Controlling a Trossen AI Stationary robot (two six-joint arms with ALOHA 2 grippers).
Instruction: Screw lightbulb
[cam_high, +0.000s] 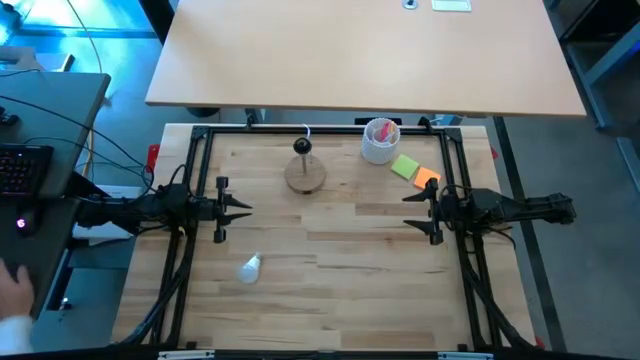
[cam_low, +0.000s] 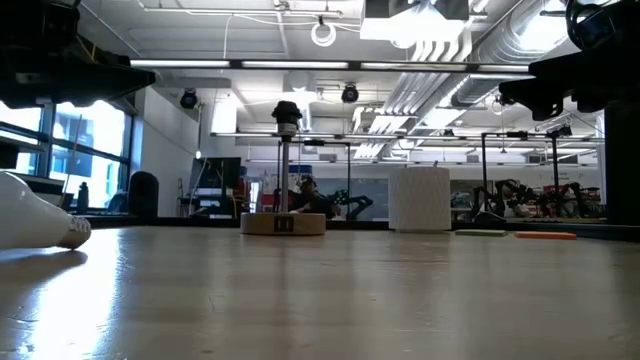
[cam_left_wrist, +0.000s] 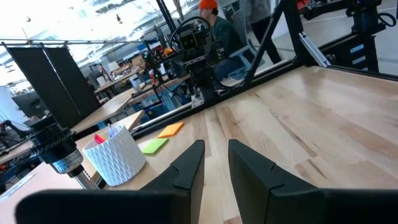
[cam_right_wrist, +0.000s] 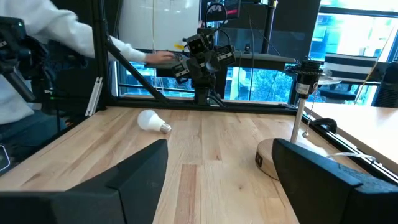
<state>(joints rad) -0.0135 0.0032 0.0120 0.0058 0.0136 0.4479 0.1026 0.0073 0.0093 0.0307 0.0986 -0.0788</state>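
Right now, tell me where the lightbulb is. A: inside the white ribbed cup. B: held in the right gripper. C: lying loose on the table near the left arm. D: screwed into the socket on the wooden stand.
C: the lightbulb lies on its side on the bare table, in front of the left gripper and touched by neither gripper.

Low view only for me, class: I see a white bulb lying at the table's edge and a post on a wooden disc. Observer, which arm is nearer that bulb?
Observer: The left gripper; the lightbulb lies on its side, apart from it.
Operator: Is either gripper holding anything?
Observer: No. The right gripper is open and holds nothing; the left holds nothing either.
Operator: What stands behind the white cup?
Observer: Green and orange sticky notes lie beside the cup.
Operator: Anyone near?
Observer: A person's hand shows beside the table.
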